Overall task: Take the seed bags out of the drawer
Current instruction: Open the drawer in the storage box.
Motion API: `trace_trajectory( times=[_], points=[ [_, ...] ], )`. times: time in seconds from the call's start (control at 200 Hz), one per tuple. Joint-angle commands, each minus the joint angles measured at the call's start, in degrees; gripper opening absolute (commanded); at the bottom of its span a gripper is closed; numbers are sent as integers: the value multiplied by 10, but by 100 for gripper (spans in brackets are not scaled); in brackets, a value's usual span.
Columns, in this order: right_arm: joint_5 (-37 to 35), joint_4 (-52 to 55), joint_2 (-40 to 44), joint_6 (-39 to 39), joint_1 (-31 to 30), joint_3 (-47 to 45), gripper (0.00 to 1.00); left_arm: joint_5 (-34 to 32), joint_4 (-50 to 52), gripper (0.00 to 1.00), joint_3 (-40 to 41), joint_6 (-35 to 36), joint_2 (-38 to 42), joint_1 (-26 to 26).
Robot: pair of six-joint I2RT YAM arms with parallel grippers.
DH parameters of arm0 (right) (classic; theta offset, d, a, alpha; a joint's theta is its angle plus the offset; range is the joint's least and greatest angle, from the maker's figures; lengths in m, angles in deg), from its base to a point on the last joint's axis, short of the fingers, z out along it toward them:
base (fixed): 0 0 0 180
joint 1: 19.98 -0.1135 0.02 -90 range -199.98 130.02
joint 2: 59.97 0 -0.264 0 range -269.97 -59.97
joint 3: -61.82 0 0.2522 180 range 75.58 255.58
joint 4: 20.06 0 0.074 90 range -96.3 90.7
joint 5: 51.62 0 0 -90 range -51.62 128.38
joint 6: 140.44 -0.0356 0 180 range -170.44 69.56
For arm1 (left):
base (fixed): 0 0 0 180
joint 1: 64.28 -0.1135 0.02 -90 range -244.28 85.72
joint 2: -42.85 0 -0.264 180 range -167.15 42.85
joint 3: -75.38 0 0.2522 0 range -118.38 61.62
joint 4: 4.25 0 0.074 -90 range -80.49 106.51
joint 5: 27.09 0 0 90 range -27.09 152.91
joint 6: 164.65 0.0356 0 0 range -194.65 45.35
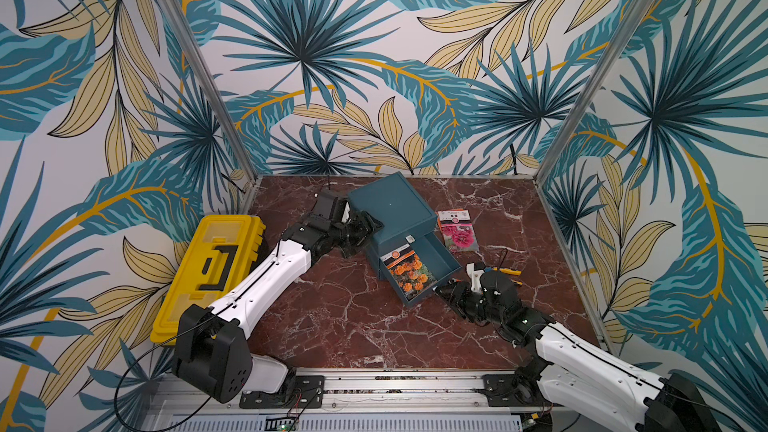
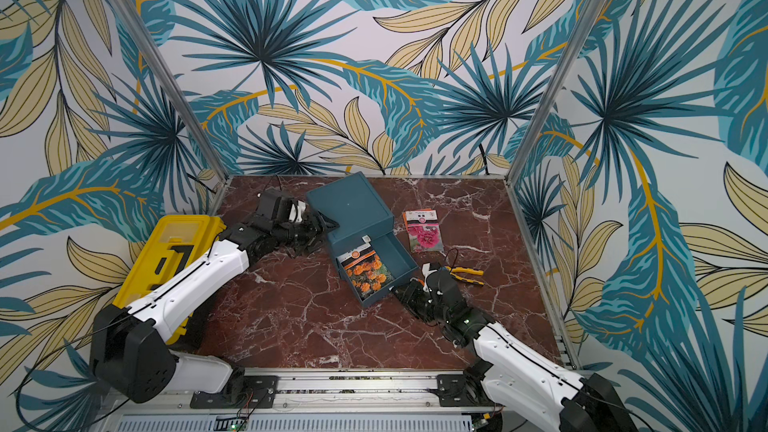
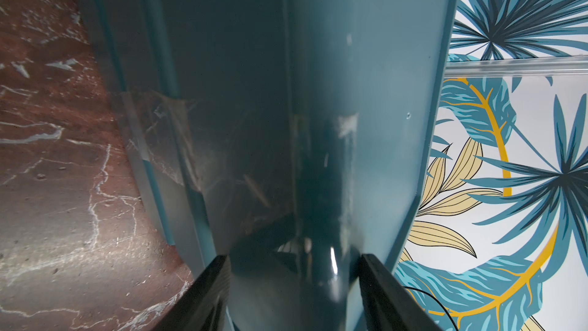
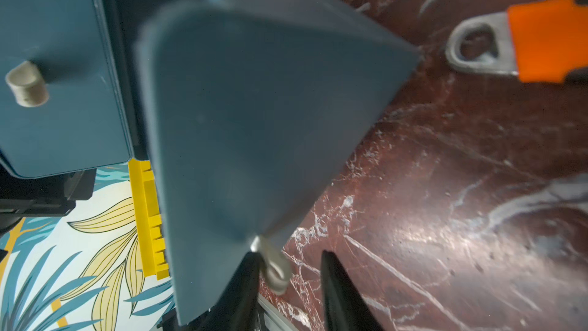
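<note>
Your right tool (image 1: 444, 288), jaws apart at the drawer knob (image 4: 275, 270), sits nearest the orange-flower seed bag (image 1: 409, 276) lying lengthwise just ahead in the drawer (image 1: 436, 255); left tool (image 1: 370, 224) is at the cabinet (image 1: 390, 205).

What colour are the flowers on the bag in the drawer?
Orange; the bag shows best in a top view.

In both top views the fingertips of the left end effector (image 1: 372, 224) show in front of the drawer cabinet. Print on the orange seed bag (image 1: 409, 274) and pink seed bag (image 1: 457, 231) is unreadably small. The right arm (image 1: 582, 359) covers part of the pliers (image 2: 467, 273). In the right wrist view the drawer front (image 4: 254, 128) is blurred and an orange-handled tool (image 4: 541, 39) is cut off.
</note>
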Motion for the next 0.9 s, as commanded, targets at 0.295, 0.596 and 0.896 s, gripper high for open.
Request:
trace_trajectory(
  times=[0.295, 0.596, 0.896],
  points=[
    [-64, 332, 153, 157, 1, 94, 60, -24, 14, 68, 21, 3, 9, 1],
    [-7, 405, -84, 368, 1, 339, 60, -39, 23, 70, 22, 13, 12, 7],
    [17, 386, -230, 431, 1, 426, 58, -37, 1, 70, 34, 1, 13, 7]
  ],
)
